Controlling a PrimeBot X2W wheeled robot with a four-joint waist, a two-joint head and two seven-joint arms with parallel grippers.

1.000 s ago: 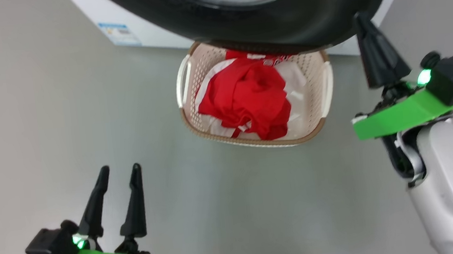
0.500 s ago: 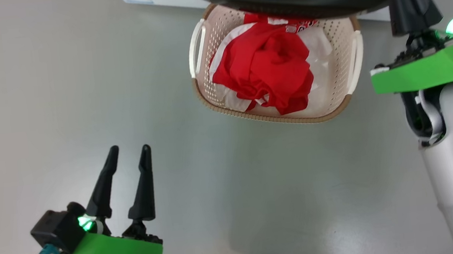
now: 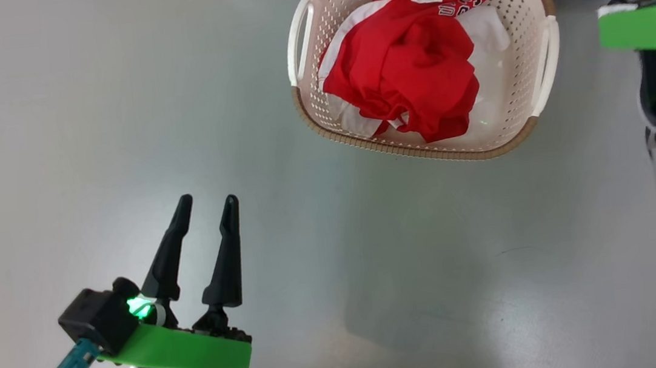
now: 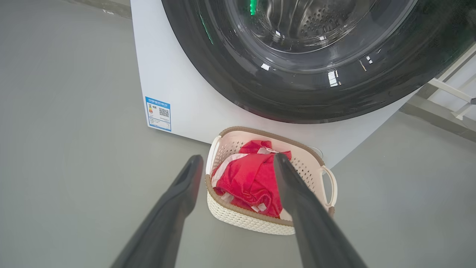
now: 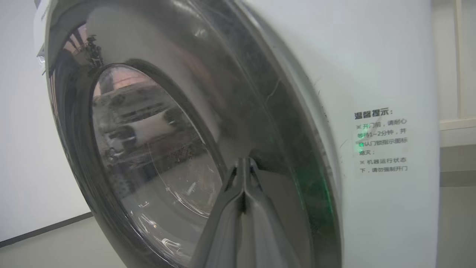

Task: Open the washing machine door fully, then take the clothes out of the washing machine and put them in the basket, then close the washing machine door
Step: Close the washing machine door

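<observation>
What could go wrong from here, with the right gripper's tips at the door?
1. The shut right gripper appears to touch the washing machine door on its glossy, curved rim with its tips alone, so they might slide off.
2. Whether the door has latched cannot be told. It may swing out over the basket, which stands close below it with the clothes.

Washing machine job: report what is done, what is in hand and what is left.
Done: the clothes lie in the basket. In hand: the shut right tool rests its tips on the washing machine door, which looks closed or nearly so against the washing machine. Left: perhaps a last push to latch it. The left tool hangs open, empty.
</observation>
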